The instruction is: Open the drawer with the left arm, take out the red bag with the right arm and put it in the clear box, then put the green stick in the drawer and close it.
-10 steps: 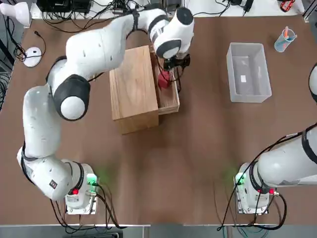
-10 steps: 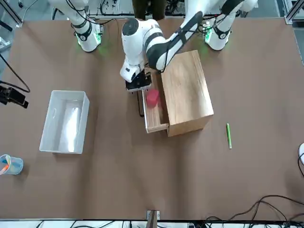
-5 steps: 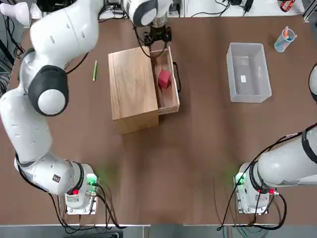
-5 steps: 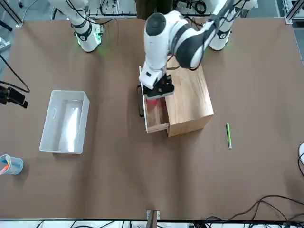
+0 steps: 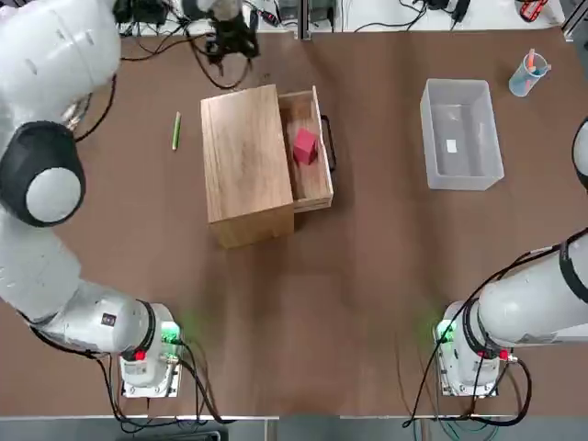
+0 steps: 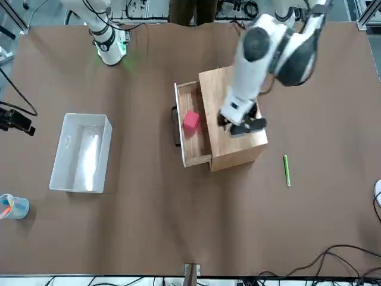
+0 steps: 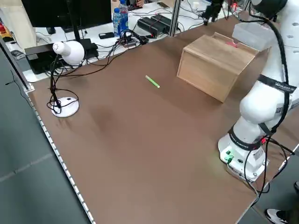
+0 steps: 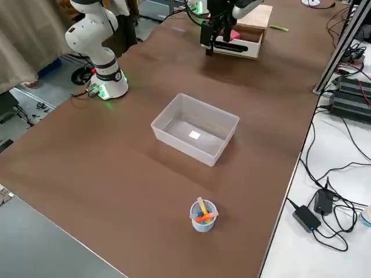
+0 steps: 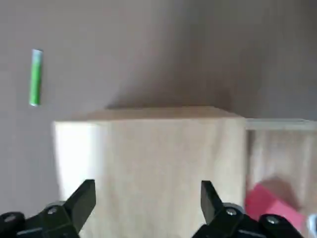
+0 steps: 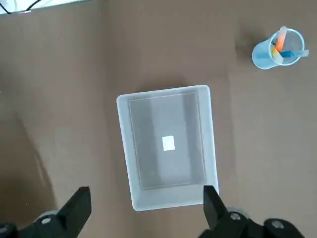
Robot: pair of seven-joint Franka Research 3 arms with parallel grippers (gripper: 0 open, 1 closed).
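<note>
The drawer point(image 5: 310, 175) stands pulled out of the light wooden box point(image 5: 243, 165) toward the right arm's side, its dark handle point(image 5: 329, 152) outermost. The red bag point(image 5: 305, 145) lies inside it and also shows in the front view point(image 6: 190, 120). My left gripper point(image 6: 241, 124) hangs open and empty, high over the box's far end point(image 9: 146, 198). The green stick point(image 5: 175, 130) lies on the table to the left of the box point(image 9: 35, 77). My right gripper point(image 10: 144, 206) hovers open above the clear box point(image 10: 168, 146), which holds only a white label.
A small blue cup point(image 5: 528, 73) with coloured pieces stands beyond the clear box point(image 5: 461, 133). A white lamp point(image 7: 70, 51) and cables crowd the far left corner. Bare brown table lies between the wooden box and the clear box.
The left gripper rose away from the open drawer and swung left over the wooden box. The drawer and red bag stayed put; the right arm did not move.
</note>
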